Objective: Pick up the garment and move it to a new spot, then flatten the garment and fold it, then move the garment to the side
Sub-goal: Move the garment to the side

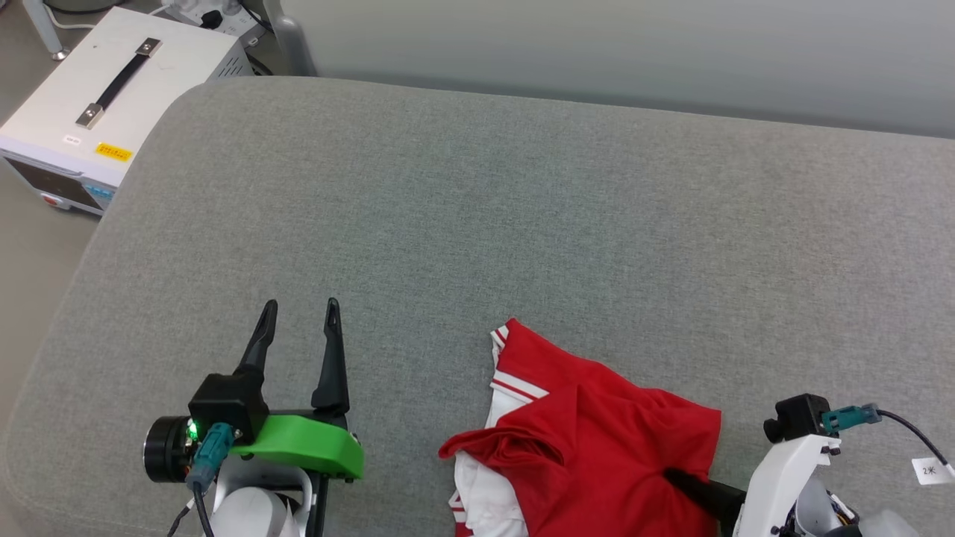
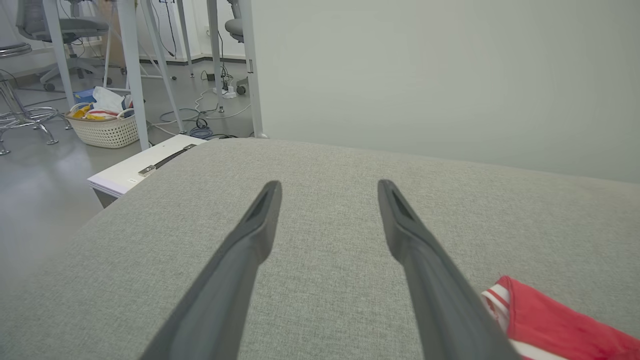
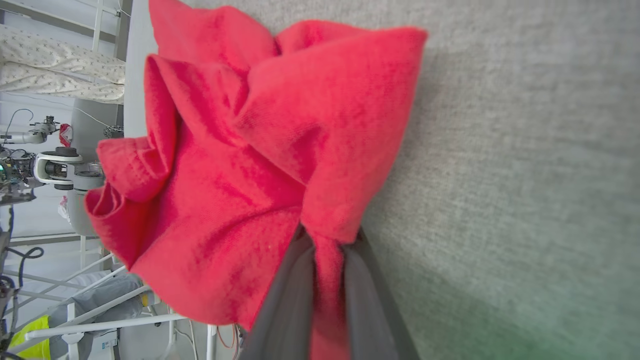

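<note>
The garment [image 1: 589, 440], a red jersey with white parts and striped trim, lies bunched at the front of the grey cushion [image 1: 477, 224]. My right gripper [image 1: 675, 477] is shut on a fold of its red cloth [image 3: 327, 265], pinched between the two dark fingers. Folds of the garment [image 3: 240, 165] bulge beyond the fingertips in the right wrist view. My left gripper [image 1: 300, 307] stands open over bare cushion to the left of the garment, nothing between its fingers [image 2: 260, 220]. A striped sleeve edge of the garment [image 2: 545, 320] shows at the lower right of the left wrist view.
A white box with a black handle [image 1: 97, 97] stands on the floor off the cushion's far left corner. A pale wall [image 1: 634, 45] runs behind the cushion. A basket of cloth [image 2: 102, 125] and table legs stand on the floor beyond.
</note>
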Robot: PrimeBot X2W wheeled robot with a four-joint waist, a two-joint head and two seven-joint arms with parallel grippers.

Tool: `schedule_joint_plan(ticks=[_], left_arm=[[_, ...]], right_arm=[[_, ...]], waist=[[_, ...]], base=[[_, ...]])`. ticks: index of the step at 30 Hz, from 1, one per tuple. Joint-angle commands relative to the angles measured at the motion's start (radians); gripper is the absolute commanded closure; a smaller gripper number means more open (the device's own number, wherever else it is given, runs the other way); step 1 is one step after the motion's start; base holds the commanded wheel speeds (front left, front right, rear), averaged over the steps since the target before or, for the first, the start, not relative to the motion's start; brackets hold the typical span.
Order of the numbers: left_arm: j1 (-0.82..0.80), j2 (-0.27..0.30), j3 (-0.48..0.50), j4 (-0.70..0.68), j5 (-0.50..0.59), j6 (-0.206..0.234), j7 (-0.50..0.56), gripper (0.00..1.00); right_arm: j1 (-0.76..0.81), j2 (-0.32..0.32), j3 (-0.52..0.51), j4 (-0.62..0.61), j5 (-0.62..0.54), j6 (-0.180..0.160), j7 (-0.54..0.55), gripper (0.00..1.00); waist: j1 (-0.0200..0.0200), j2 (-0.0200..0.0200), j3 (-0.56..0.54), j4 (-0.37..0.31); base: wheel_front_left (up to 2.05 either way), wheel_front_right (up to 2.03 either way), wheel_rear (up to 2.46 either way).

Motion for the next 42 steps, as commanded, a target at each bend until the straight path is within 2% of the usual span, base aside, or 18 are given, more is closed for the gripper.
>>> schedule_joint_plan(ticks=[1,8,14,20,25,29,33,42], left_arm=[[0.004,-0.007,0.008,0.002,0.011,-0.008,-0.006,0.00],[0.034,-0.016,0.028,-0.001,0.026,-0.018,-0.006,0.00],[0.044,-0.027,0.040,-0.005,0.037,-0.027,-0.006,0.00],[0.018,-0.046,0.036,-0.015,0.057,-0.042,-0.006,0.00],[-0.021,-0.044,0.032,-0.033,0.081,-0.054,-0.006,0.00],[-0.064,-0.035,0.020,-0.042,0.103,-0.064,-0.006,0.00],[-0.118,-0.022,0.001,-0.047,0.123,-0.079,0.000,0.00],[-0.244,0.014,-0.040,-0.095,0.167,-0.114,0.049,0.00]], right_arm=[[-0.012,-0.018,0.015,-0.008,-0.027,-0.003,-0.010,1.00],[-0.048,-0.108,0.029,-0.128,-0.148,-0.003,-0.021,1.00],[-0.079,-0.188,0.013,-0.246,-0.265,-0.003,0.052,1.00],[-0.111,-0.243,-0.027,-0.332,-0.338,-0.003,0.127,1.00],[-0.176,-0.276,-0.048,-0.357,-0.383,-0.003,0.145,1.00],[-0.239,-0.304,-0.066,-0.332,-0.412,-0.003,0.135,1.00],[-0.305,-0.338,-0.094,-0.249,-0.420,-0.003,0.098,1.00],[-0.467,-0.397,-0.099,0.020,-0.406,-0.003,-0.042,1.00]], waist=[[0.0000,0.0000,-0.026,-0.027],[0.0000,0.0000,-0.081,-0.119],[0.0000,0.0000,-0.087,-0.246],[0.0000,0.0000,-0.041,-0.371],[0.0000,0.0000,0.028,-0.464],[0.0000,0.0000,0.093,-0.517],[0.0000,0.0000,0.164,-0.542],[0.0000,0.0000,0.346,-0.519]], base=[[0.00,0.00,0.00],[0.00,0.00,0.00],[0.00,0.00,0.00],[0.00,0.00,0.00],[0.00,0.00,0.00],[0.00,0.00,0.00],[0.00,0.00,0.00],[0.00,0.00,0.00]])
